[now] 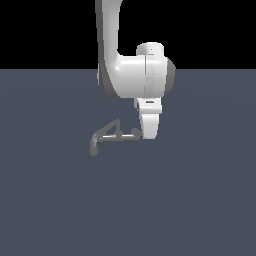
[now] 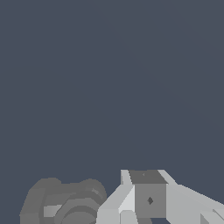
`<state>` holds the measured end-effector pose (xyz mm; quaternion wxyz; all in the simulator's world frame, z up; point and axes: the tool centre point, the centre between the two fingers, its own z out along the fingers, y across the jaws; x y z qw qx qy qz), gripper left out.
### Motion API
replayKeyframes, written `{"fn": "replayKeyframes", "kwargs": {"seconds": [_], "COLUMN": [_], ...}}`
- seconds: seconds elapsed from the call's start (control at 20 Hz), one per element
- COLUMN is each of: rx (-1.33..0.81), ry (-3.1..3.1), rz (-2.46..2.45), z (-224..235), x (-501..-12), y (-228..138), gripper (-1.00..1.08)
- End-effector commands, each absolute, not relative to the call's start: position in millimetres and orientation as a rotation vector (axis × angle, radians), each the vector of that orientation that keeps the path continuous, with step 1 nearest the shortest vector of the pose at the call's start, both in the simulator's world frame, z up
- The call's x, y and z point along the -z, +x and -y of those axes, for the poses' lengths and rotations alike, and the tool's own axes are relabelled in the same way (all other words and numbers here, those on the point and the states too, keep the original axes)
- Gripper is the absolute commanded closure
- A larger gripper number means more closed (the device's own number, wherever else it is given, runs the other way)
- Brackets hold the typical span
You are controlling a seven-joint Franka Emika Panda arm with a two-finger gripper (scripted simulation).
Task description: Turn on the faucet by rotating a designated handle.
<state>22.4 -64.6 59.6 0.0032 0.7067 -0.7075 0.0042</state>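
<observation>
Gripper (image 1: pixel 149 135) lowered at frame centre of the exterior view, tip against the right end of the faucet (image 1: pixel 107 134); handle (image 1: pixel 136 133) just beside it. Finger spread: cannot tell. Grey floor (image 1: pixel 200 200) beneath.

a flat, plain slate-blue floor (image 1: pixel 200 200) carries the scene, reaching back to a straight far edge against black. one thing stands on it: the small grey faucet (image 1: pixel 107 134), near the middle, slightly toward the exterior view's left. its long spout angles out to the exterior view's left and ends in a downturned nozzle close to the floor.
</observation>
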Motion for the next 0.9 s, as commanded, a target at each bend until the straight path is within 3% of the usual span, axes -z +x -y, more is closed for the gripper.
{"fn": "replayKeyframes", "kwargs": {"seconds": [0.0,0.2,0.25,0.85], "rx": [-0.006,0.000,-0.014,0.000], "ry": [2.246,2.257,2.182,2.255], "rz": [2.196,2.186,2.238,2.187], "z": [36,13,57,-8], "x": [-60,-61,-60,-61], "y": [23,23,19,50], "gripper": [1.08,1.08,1.08,1.08]}}
